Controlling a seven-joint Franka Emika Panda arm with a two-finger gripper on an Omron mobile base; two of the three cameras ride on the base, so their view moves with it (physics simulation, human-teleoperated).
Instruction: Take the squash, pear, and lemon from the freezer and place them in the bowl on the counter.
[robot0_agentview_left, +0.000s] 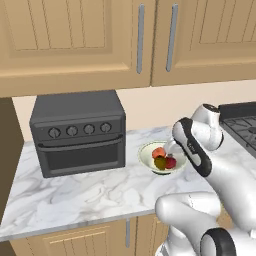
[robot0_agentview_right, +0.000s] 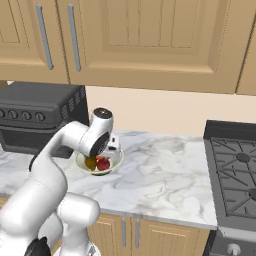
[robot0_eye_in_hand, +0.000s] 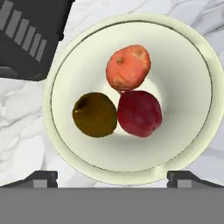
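**Hand view: three fruits in the bowl, fingers released**

Hand view looks straight down into the bowl (robot0_eye_in_hand: 131, 170), fingers (robot0_eye_in_hand: 41, 177) spread wide at either side of its near rim, gripping nothing. Inside, touching one another in a cluster: orange squash (robot0_eye_in_hand: 128, 68) farthest up, its long axis tilted slightly, stem scar toward upper left; dark olive-brown pear (robot0_eye_in_hand: 94, 114) lower left; dark red lemon (robot0_eye_in_hand: 139, 113) lower right. Long axes of the pear and lemon hard to tell, both nearly round from above.

Left base view puts the bowl (robot0_agentview_left: 146, 156) on the marble worktop (robot0_agentview_left: 85, 195), just right of the dark toaster oven (robot0_agentview_left: 79, 132), beneath the hand. Stove (robot0_agentview_right: 235, 172) well apart at right.
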